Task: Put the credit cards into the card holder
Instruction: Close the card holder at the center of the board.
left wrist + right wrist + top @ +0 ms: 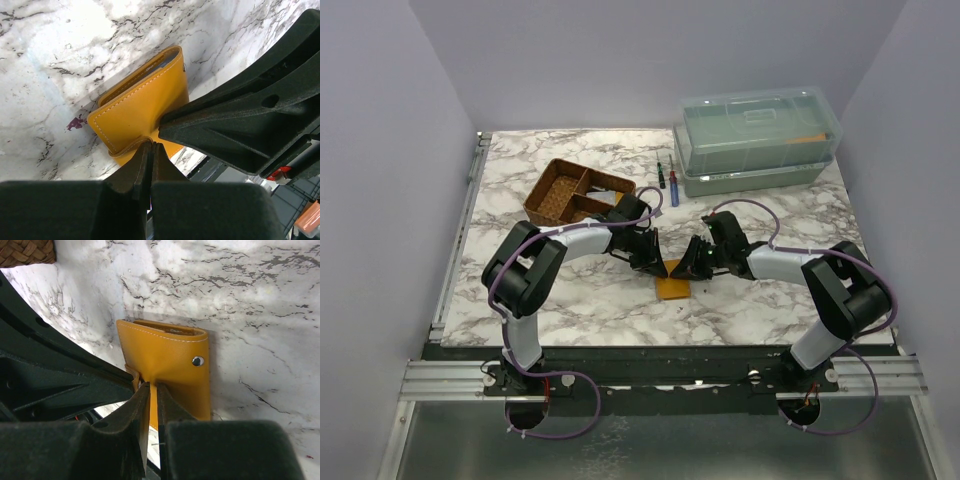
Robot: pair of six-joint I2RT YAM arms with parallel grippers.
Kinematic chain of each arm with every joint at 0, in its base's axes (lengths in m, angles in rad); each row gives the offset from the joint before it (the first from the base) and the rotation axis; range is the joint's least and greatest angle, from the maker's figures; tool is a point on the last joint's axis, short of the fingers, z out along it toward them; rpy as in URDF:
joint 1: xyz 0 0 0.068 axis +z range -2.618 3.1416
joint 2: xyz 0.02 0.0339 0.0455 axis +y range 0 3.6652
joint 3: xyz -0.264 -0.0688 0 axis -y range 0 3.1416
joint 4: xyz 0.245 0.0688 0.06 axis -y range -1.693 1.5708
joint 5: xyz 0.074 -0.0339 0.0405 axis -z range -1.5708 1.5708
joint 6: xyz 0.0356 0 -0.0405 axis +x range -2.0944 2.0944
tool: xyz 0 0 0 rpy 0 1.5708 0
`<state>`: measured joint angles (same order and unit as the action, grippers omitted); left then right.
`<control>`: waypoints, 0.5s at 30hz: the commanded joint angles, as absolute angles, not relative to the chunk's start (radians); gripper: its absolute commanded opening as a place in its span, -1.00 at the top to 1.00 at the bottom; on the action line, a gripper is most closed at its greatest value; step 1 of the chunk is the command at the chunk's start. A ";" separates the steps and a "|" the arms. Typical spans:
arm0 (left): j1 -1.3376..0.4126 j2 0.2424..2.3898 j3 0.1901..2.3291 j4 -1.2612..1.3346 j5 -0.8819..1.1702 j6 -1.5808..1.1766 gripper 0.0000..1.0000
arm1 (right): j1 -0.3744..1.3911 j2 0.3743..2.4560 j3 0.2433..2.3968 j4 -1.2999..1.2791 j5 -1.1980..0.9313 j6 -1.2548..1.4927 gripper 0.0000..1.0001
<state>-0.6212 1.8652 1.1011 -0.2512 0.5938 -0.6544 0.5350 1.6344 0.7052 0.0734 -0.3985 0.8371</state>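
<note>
The card holder [672,286] is a mustard-orange wallet lying folded shut on the marble table, between my two grippers. In the left wrist view the card holder [140,102] shows a pale blue-grey edge inside its fold. My left gripper [151,146] is shut at the wallet's middle, where its strap tab runs into the tips. In the right wrist view the card holder [167,357] shows its snap stud. My right gripper [153,387] is shut on the cover's middle. The grippers show from above, left [655,265] and right [690,268]. No loose credit card is in view.
A brown woven tray [575,193] with compartments stands behind the left arm. A clear lidded plastic box [755,140] stands at the back right. Two pen-like tools [667,180] lie between them. The right gripper's fingers [240,120] crowd the left wrist view.
</note>
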 commanded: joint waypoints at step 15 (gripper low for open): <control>-0.654 1.926 1.083 -0.227 0.525 -0.648 1.00 | 0.543 1.685 0.703 0.002 -0.355 0.814 0.72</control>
